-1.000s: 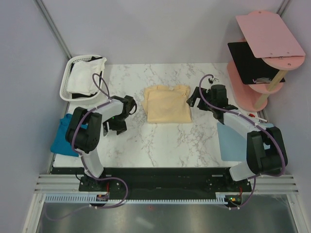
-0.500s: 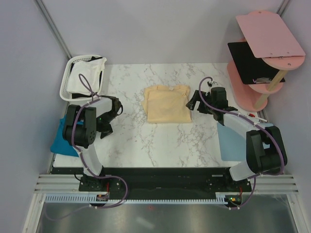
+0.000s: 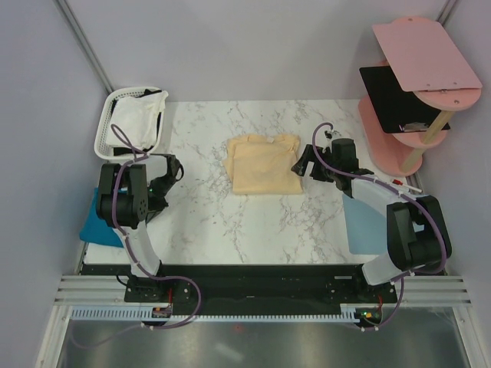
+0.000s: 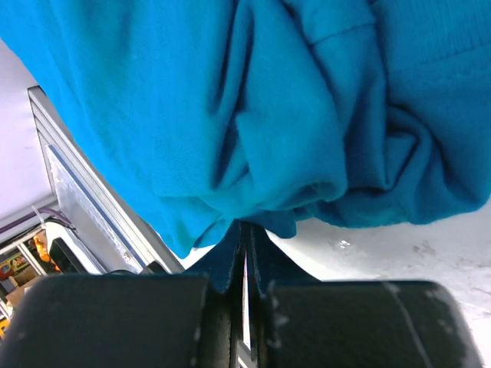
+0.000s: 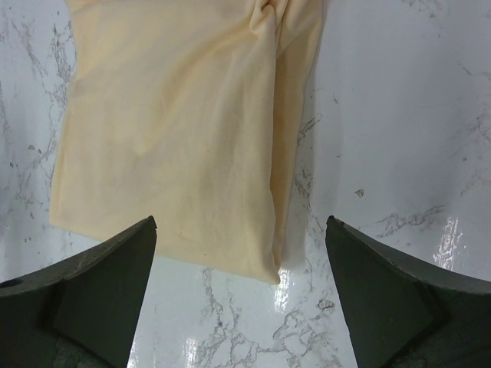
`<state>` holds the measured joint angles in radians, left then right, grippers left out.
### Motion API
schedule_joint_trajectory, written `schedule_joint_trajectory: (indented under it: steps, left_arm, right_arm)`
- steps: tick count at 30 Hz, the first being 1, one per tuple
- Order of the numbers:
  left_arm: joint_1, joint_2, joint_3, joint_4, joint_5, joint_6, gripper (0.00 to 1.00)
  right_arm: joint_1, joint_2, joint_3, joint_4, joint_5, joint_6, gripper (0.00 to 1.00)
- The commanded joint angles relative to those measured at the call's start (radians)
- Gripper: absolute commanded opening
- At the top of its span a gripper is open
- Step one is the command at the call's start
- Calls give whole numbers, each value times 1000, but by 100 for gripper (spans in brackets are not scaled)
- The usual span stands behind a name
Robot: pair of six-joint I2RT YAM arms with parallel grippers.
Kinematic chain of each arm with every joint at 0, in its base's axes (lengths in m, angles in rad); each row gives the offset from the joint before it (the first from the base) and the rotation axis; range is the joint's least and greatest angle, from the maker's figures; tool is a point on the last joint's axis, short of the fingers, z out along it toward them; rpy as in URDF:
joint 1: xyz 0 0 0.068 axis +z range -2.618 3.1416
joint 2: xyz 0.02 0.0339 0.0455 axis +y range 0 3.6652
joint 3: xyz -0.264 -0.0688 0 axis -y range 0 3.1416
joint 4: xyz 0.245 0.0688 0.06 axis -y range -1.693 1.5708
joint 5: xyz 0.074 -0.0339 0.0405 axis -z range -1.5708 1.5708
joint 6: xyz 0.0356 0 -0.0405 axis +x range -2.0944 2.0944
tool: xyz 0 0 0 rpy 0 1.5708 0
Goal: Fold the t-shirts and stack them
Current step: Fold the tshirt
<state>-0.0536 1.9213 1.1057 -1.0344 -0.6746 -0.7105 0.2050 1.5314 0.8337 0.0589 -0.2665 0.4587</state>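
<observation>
The teal t-shirt (image 4: 253, 107) lies bunched at the table's left edge (image 3: 96, 222). My left gripper (image 4: 243, 224) is shut, and its tips pinch the shirt's near fold, where the wrinkles meet. In the top view the left arm folds back over that spot, with its wrist (image 3: 159, 184) beside the shirt. The folded yellow-cream t-shirt (image 3: 265, 163) rests flat at the table's middle. My right gripper (image 3: 301, 167) hovers open at its right edge, and its fingers straddle the shirt's near corner (image 5: 272, 272) with nothing held. The white t-shirt (image 3: 136, 119) lies in the basket.
A white slotted basket (image 3: 103, 136) stands at the back left. A light-blue mat (image 3: 364, 222) lies by the right arm. A pink tiered shelf (image 3: 418, 77) stands at the back right. The metal rail (image 4: 84, 207) runs along the table's left edge under the teal cloth.
My left arm swung left from mid-table to the teal t-shirt, and its gripper shut there. The right gripper stayed open and barely moved.
</observation>
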Motion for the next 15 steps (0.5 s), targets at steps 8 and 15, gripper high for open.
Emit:
schedule_joint_trajectory:
  steps: [8, 15]
  left_arm:
    - [-156, -70, 34, 114, 127, 49, 2]
    - [-293, -42, 182, 111, 219, 43, 2]
  right_arm:
    - [-6, 15, -12, 19, -11, -11, 98]
    - [-6, 21, -15, 18, -5, -8, 98]
